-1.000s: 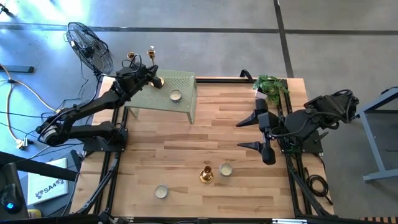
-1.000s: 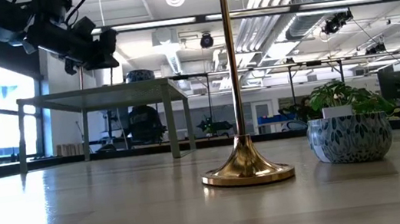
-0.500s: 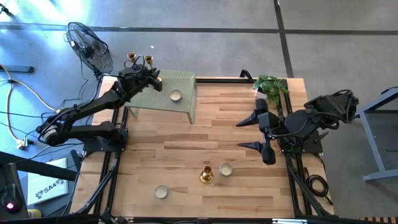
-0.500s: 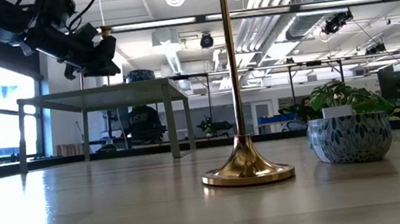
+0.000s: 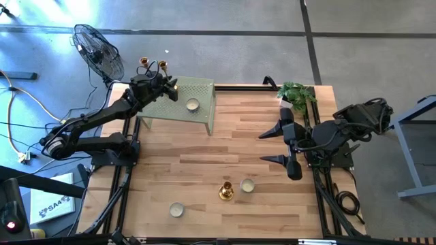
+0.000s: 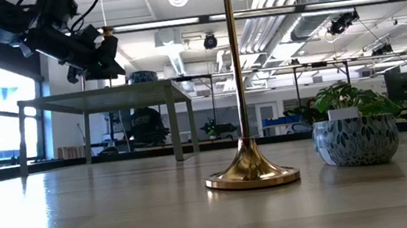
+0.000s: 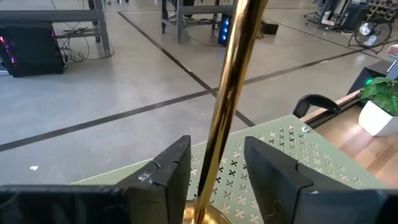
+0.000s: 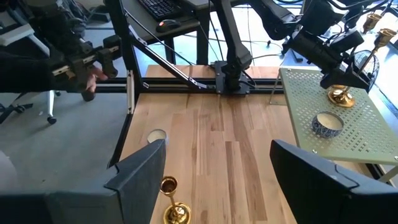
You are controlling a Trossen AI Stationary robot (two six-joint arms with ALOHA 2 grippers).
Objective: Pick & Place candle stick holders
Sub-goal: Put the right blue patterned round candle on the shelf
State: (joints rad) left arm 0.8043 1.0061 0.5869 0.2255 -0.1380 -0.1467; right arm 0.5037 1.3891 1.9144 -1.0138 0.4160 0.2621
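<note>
A gold candle stick holder (image 7: 231, 81) stands with its round base (image 8: 341, 95) on the green perforated shelf (image 5: 197, 92) at the table's far left. My left gripper (image 7: 214, 155) is open, level, with one finger on each side of its stem, low down. A second holder's top (image 5: 143, 61) shows just beyond my left arm; its base is hidden. The third holder (image 5: 225, 190) stands upright on the wooden table near the front edge, filling the low view (image 6: 240, 85). My right gripper (image 5: 283, 144) hangs open above the table's right part. My left gripper's fingers come level from the table's left side and stand apart around the lower stem (image 7: 208, 180). The stem runs close along one finger (image 7: 177, 168). Whether it touches that finger I cannot tell. The holder's base rests on the shelf.
A small patterned candle dish (image 5: 193, 105) sits on the shelf; two more (image 5: 247, 185) (image 5: 176, 209) lie near the front. A potted plant (image 5: 296, 95) stands at the far right. A floor fan (image 5: 99, 51) stands beyond the table's far left corner.
My left gripper has opened around the holder's stem and tipped slightly at the wrist without travelling. The holder's top has shifted a little toward the gripper; its base stays on the shelf. My right arm has kept still.
</note>
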